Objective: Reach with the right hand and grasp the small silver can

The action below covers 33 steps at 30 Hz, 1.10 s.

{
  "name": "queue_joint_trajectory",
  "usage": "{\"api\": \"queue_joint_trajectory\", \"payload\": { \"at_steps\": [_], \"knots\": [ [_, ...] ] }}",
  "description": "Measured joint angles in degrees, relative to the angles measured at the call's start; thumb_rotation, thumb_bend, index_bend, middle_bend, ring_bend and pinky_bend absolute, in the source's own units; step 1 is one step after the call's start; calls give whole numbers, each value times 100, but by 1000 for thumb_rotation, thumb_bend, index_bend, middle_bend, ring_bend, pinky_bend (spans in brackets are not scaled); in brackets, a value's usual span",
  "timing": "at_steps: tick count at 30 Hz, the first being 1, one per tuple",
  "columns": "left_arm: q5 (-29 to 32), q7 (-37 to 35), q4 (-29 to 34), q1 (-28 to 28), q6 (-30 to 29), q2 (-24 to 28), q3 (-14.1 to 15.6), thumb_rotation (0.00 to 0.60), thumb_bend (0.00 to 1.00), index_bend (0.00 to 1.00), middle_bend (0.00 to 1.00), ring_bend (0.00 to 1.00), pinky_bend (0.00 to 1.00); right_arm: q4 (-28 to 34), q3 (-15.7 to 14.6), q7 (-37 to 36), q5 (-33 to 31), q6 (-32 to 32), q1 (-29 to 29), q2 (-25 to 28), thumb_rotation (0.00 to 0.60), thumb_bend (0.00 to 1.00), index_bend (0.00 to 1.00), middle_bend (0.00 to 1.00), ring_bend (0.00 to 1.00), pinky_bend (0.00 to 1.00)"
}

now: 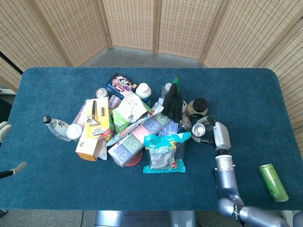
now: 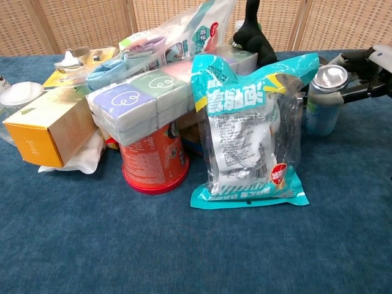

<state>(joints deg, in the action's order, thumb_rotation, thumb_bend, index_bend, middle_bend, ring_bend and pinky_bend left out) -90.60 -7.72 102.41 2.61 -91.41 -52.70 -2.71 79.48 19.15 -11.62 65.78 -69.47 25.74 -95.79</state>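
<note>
The small silver can (image 1: 199, 130) stands upright on the blue table at the right edge of the pile; in the chest view the small silver can (image 2: 323, 101) is right of the teal bag. My right hand (image 1: 215, 130) is at its right side. Its fingers (image 2: 354, 92) wrap around the can from both sides and touch its wall and rim, so the hand grips it. At the left edge of the head view, my left hand (image 1: 4, 128) hovers with fingers apart and holds nothing.
A teal snack bag (image 1: 164, 152) lies just left of the can, a dark-lidded jar (image 1: 198, 108) and a black glove (image 1: 173, 101) behind it. Boxes, packets and a red tub (image 2: 153, 162) fill the pile. A green can (image 1: 273, 182) lies at the right front.
</note>
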Motion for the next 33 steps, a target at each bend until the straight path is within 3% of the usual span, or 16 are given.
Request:
{"api": "queue_joint_trajectory", "payload": {
  "at_steps": [13,26,33],
  "knots": [
    [-93,-11,43,-10,-23,4,37,600,0,38,0,0,0,1126,222,174,243,-551,-277,818,600,88,510,823,589,807],
    [-173,-137,67,-28,-81,39,55,600,0,40,0,0,0,3089,855,1257,309,-1089,-264,1788,600,100,528,836,598,808],
    [-183,-215,50,-40,-100,72,63,600,0,39,0,0,0,3854,1267,1910,191,-1330,-70,2135,600,113,546,855,615,819]
  ]
}}
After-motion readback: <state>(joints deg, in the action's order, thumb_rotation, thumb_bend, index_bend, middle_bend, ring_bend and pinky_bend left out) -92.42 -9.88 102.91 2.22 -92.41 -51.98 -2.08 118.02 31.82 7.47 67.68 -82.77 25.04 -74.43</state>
